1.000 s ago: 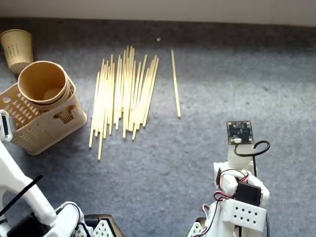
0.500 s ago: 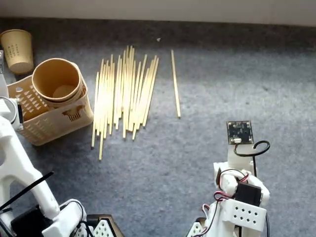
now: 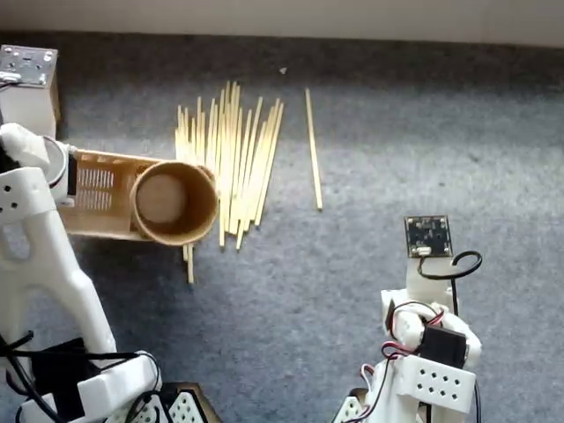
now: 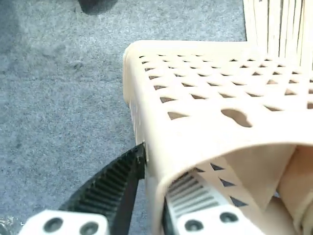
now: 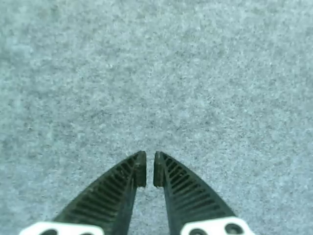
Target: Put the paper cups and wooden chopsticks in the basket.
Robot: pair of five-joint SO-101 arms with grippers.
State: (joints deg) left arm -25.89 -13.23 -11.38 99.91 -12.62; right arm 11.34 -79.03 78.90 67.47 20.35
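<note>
The tan lattice basket (image 3: pixel 95 192) is held up by its left end, mouth up, next to the wooden chopsticks (image 3: pixel 231 154). A stack of paper cups (image 3: pixel 173 203) sticks out of the mouth and overlaps the pile's near edge. My left gripper (image 4: pixel 152 164) is shut on the basket (image 4: pixel 205 98) at its rim, one finger outside the wall and one inside. Chopsticks (image 4: pixel 279 23) show just beyond the basket. One single chopstick (image 3: pixel 313 150) lies apart to the right. My right gripper (image 5: pixel 149 169) is shut with nothing in it, just above bare carpet.
The left arm (image 3: pixel 35 220) stands along the left edge, its wrist at the far left corner. The right arm (image 3: pixel 432 339) is folded at the near right. Grey carpet (image 3: pixel 405 132) stretches open on the right half.
The left arm lifted the basket by its rim and swung it right toward the chopsticks. Its wrist now covers the spot where a loose cup stood. The right arm kept still.
</note>
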